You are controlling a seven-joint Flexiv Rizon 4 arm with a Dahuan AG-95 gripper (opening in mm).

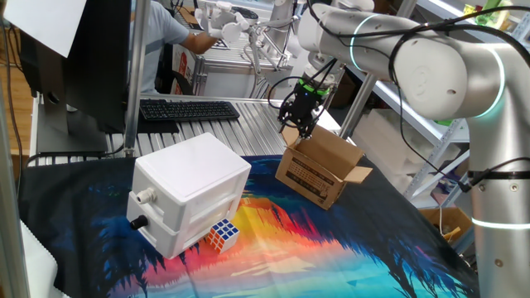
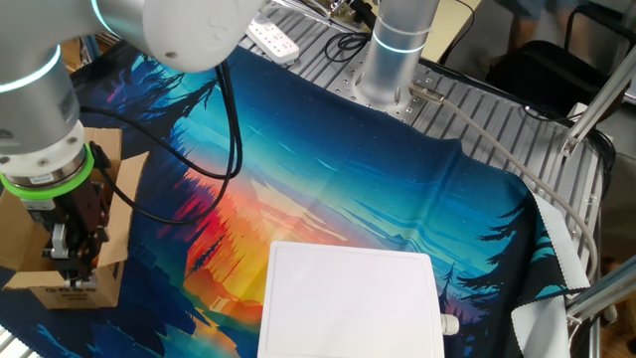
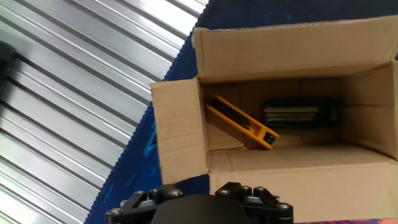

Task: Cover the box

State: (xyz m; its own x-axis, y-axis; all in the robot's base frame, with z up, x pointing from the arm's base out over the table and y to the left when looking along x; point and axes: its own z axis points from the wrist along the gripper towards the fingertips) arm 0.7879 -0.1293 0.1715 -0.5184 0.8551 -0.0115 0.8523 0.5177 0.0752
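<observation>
Your gripper hangs directly above the open cardboard box, close over its far flap; whether the fingers are parted or closed cannot be told from any view. The box sits on the printed cloth near the ribbed metal table surface, flaps splayed, with a yellow tool and a dark object inside. A white plastic box and Rubik's cube stand side by side.
</observation>
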